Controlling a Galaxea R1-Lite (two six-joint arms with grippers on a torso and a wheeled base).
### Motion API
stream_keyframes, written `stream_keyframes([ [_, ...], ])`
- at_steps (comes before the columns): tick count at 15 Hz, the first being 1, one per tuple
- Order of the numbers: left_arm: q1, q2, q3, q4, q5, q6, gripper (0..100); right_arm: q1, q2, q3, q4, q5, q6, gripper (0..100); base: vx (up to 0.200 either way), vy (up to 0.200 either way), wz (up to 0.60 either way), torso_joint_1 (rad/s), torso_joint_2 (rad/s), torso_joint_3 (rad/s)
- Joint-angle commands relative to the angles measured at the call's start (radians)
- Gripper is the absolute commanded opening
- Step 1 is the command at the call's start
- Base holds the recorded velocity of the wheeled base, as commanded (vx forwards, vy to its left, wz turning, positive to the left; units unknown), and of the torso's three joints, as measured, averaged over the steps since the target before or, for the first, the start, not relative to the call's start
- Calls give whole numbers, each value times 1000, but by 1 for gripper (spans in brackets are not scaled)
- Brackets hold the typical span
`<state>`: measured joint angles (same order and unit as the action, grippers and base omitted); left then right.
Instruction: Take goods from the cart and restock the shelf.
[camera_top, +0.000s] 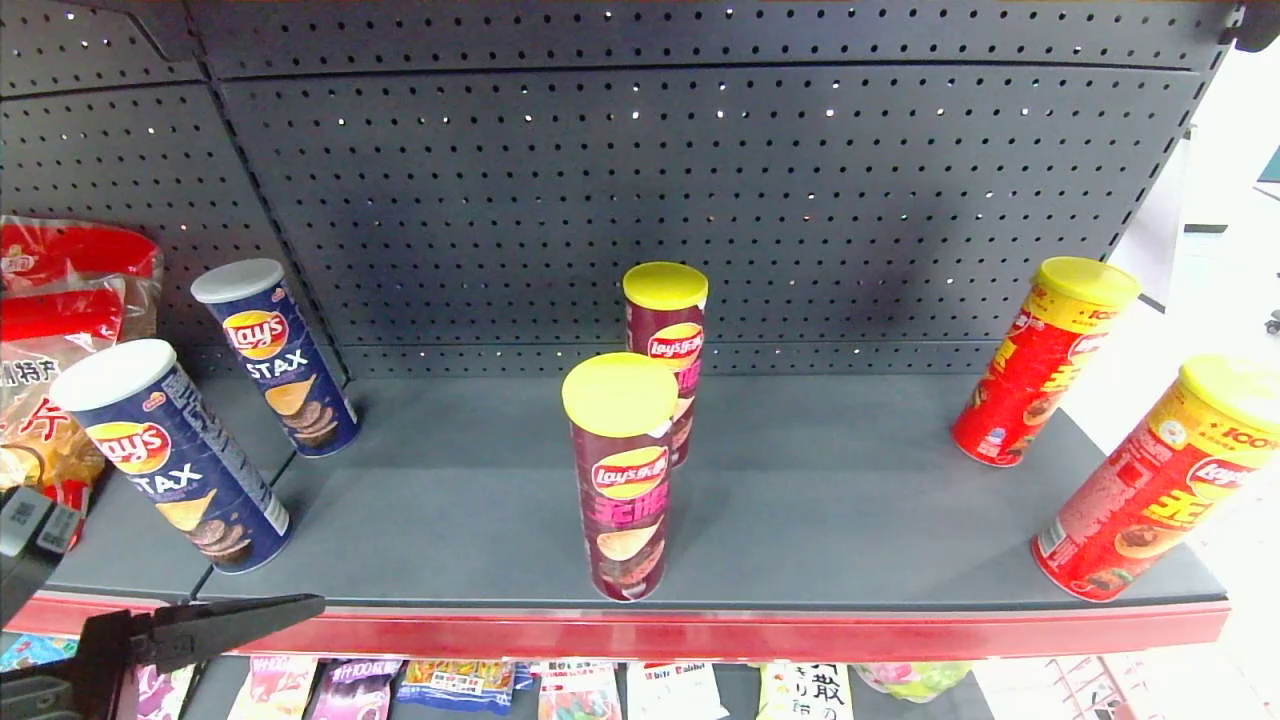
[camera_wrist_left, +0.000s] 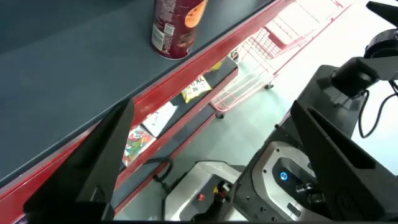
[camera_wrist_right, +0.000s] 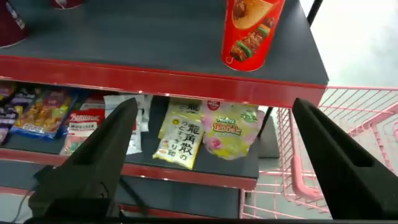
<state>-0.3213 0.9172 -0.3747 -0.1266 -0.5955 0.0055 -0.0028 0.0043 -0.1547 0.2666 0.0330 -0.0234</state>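
On the grey shelf (camera_top: 800, 500) stand two blue cans (camera_top: 175, 455), two maroon cans (camera_top: 625, 480) with yellow lids in the middle, and two red cans (camera_top: 1160, 480) at the right. My left gripper (camera_top: 290, 610) hangs open and empty just below the shelf's red front edge at the far left; in its wrist view the left gripper (camera_wrist_left: 211, 168) looks along the edge toward a maroon can (camera_wrist_left: 177, 28). My right gripper (camera_wrist_right: 214, 168) is open and empty, below the shelf front near a red can (camera_wrist_right: 252, 31). The pink wire cart (camera_wrist_right: 348, 168) stands beside it.
Snack bags (camera_wrist_right: 186, 134) fill the lower shelf under the red edge (camera_top: 700, 635). Bagged goods (camera_top: 60, 330) lie at the shelf's far left. A perforated back panel (camera_top: 700, 200) closes the rear. Wide gaps lie between the can pairs. The cart (camera_wrist_left: 261, 68) stands off the shelf's right end.
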Motion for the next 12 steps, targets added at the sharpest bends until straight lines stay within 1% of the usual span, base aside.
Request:
stream_keyframes([
  [1,1,5,-3,-4,0,1,100,0,-4,10,-7,-160,26,100,0,0,0,0,0,0],
  [2,1,5,-3,-16,0,1,100,0,-4,26,-52,-168,-3,100,0,0,0,0,0,0],
  [3,1,5,0,-34,0,-1,100,0,-4,61,-171,-163,-41,100,0,0,0,0,0,0],
  [4,1,5,0,-47,0,-1,100,0,-4,118,-265,-168,-49,100,0,0,0,0,0,0],
  [5,1,6,-4,-51,0,-1,100,0,-4,138,-288,-168,-49,100,0,0,0,0,0,0],
  [7,1,8,-7,-54,-1,-1,100,6,13,136,-285,-159,-49,100,0,0,0,0,0,0],
  [9,-2,12,-9,-73,-3,1,100,1,-3,144,-299,-70,-3,100,0,0,0,0,0,0],
  [10,-2,11,-9,-74,-6,1,100,1,-3,144,-302,-70,25,100,0,0,0,0,0,0],
  [11,-9,11,-9,-76,-27,1,100,3,-3,144,-303,-67,65,100,0,0,0,0,0,0],
  [12,-10,6,-7,-80,-32,1,100,3,-3,142,-297,-70,45,100,0,0,0,0,0,0],
])
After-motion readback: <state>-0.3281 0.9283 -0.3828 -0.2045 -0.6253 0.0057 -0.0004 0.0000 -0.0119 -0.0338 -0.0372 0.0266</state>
